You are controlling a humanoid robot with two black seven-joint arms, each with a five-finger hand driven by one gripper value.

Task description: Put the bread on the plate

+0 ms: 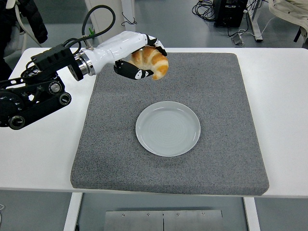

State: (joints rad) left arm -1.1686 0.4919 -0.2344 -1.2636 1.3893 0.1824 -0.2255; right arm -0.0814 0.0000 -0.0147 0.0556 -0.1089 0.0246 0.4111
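The left hand (139, 60) grips the bread (152, 61) above the mat (221, 96).

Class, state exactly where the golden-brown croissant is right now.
In the head view, the golden-brown croissant is held in the robot's left hand, over the far left part of the grey foam mat, beyond the round pale plate and not yet above it.
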